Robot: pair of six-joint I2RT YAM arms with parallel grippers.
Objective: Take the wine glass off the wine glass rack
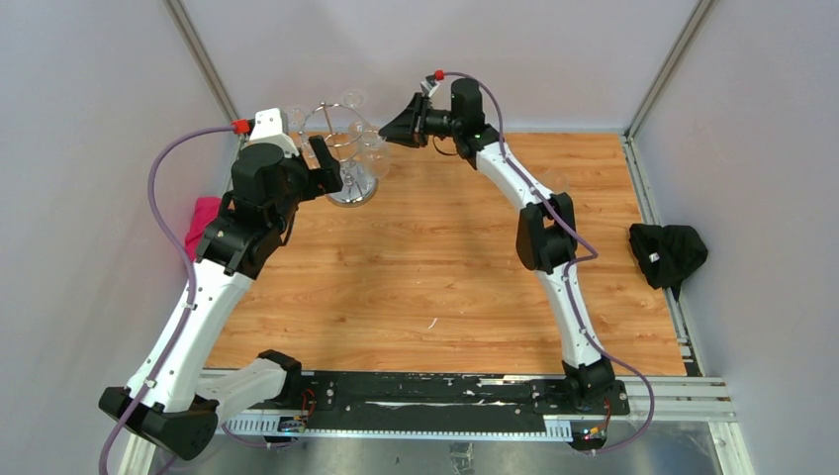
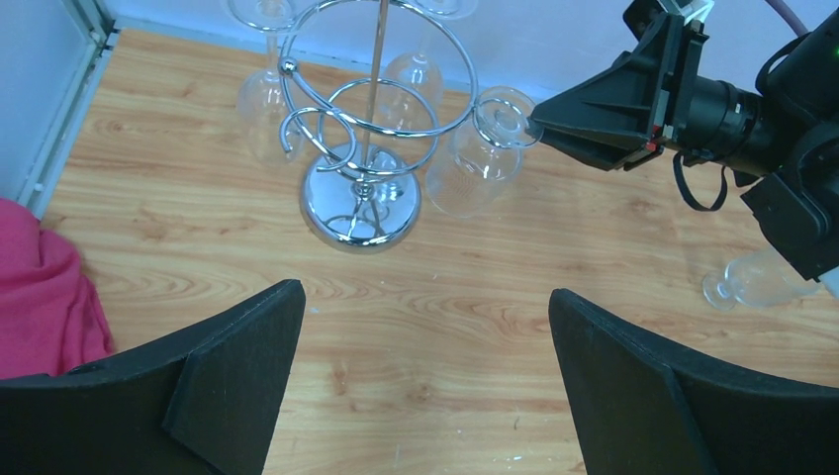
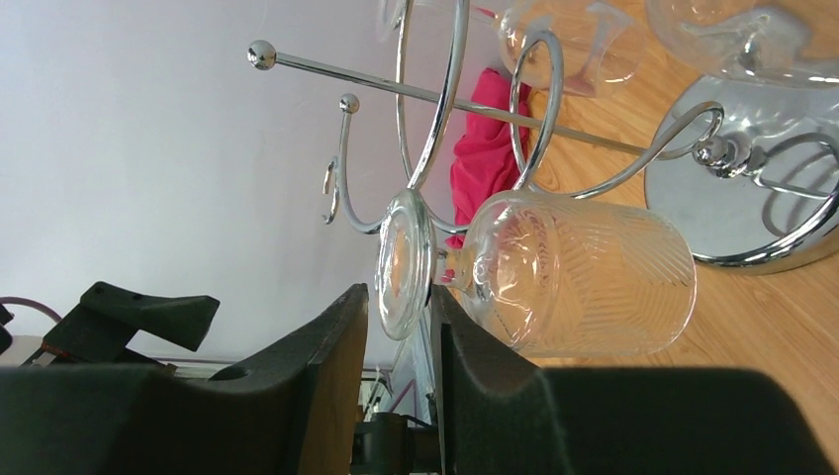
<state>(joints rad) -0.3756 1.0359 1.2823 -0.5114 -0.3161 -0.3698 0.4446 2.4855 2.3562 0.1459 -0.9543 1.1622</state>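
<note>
1. Spreading under both arms, the wooden bench (image 1: 445, 277) carries everything.
2. The wine glass rack (image 2: 361, 203) stands upright on its round mirrored base. It is straight ahead of the left pincer (image 2: 423, 292) and just beside the tip of the right pincer (image 3: 401, 297).
3. The left pincer hovers wide open and holds nothing, and the rack's base shows beyond the gap between its fingers.
4. The right pincer is drawn narrow, with one finger on either side of the foot of the wine glass (image 3: 584, 277), not yet gripping it.
5. A pink cloth (image 2: 40, 287) lies to the left of the left pincer, at the bench's edge.
6. The wine glass hangs upside down from a curled hook on the rack's ring, on the side facing the right pincer. Its ribbed bowl reaches out ahead of those fingers.
7. Another glass (image 2: 752, 282) lies on the bench below the right arm, well apart from the rack.
</note>
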